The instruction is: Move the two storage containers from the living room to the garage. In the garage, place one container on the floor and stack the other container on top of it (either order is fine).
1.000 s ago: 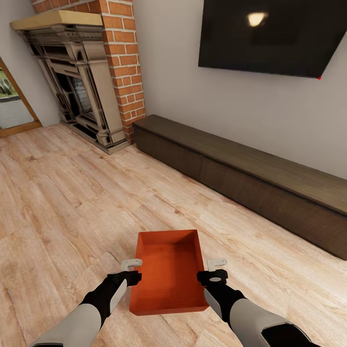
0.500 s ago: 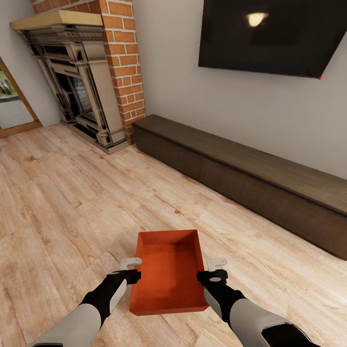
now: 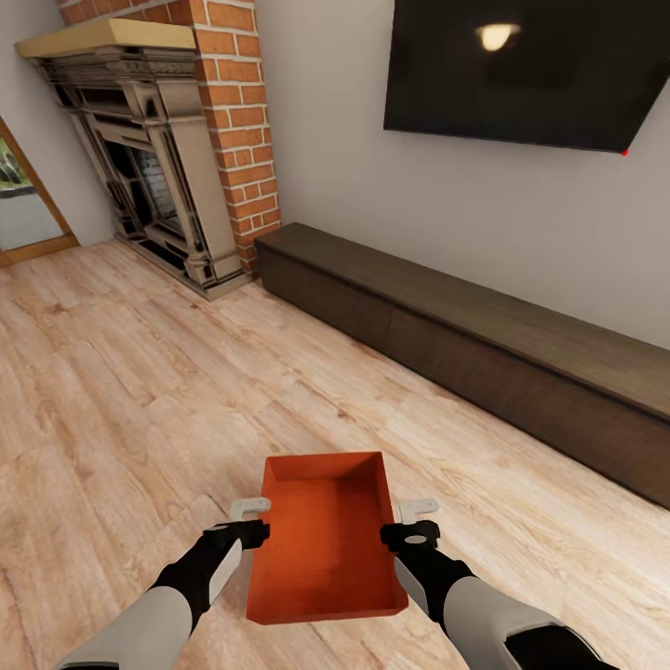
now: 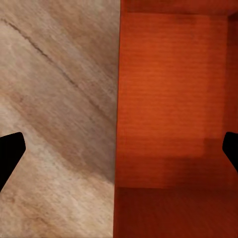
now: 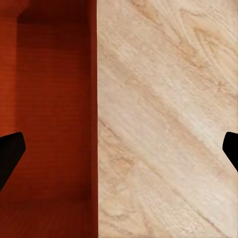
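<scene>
One red-orange storage container (image 3: 321,540) sits open-side up on the living room's wood planks, just ahead of me. My left gripper (image 3: 249,521) is at its left long wall and my right gripper (image 3: 417,521) at its right long wall. In the left wrist view the container wall (image 4: 119,99) runs between two widely spread black fingertips (image 4: 11,151). The right wrist view has the wall (image 5: 94,99) likewise between spread fingertips (image 5: 11,151). Both grippers are open and straddle the walls without touching them. The garage and its floor are out of view.
A long low dark-brown bench (image 3: 484,354) runs along the wall to the right under a black TV (image 3: 521,65). The red brick fireplace (image 3: 167,149) stands at the back left, with a wood-framed doorway (image 3: 28,205) beside it. Light wood planks (image 3: 140,391) stretch between.
The container now shows a little lower and larger in the head view. The view itself has shifted slightly. Both grippers keep their places at its sides.
</scene>
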Available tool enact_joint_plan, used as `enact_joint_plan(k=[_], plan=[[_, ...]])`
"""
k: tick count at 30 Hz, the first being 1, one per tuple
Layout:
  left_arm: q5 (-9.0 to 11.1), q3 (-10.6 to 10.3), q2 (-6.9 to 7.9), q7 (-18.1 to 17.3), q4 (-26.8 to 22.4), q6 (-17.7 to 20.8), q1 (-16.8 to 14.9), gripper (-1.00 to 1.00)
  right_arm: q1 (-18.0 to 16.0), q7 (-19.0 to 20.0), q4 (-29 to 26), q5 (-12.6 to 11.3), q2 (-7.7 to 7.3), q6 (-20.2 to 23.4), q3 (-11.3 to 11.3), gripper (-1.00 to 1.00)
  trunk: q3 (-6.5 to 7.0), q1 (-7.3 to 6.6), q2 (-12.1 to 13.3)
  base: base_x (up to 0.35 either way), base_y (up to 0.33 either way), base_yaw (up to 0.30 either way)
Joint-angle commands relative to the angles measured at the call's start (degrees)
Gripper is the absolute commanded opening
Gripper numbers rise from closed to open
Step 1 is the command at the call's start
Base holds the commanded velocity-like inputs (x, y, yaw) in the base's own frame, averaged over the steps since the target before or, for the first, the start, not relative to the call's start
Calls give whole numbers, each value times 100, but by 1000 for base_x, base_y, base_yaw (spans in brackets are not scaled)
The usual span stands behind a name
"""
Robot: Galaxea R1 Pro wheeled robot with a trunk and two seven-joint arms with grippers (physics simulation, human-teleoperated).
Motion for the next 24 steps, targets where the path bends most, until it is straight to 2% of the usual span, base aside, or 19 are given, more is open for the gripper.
enact_joint_plan(k=[1,10,15,24], plan=[[27,15,-4,15,-11,32,0,100,-3,-29,0,21,0,24,34,100,-4,-1,-2,11,0,0],[71,14,-7,-29,108,128,0,100,-3,-29,5,-27,0,630,18,100,-4,-1,-2,1,0,0],[68,15,4,-66,623,-2,0,100,-1,-29,13,-50,0,481,5,100,-4,-1,-2,0,0,0],[53,15,27,-59,716,-52,0,100,3,-29,87,-75,0,417,-19,100,-4,-1,-2,0,0,0]])
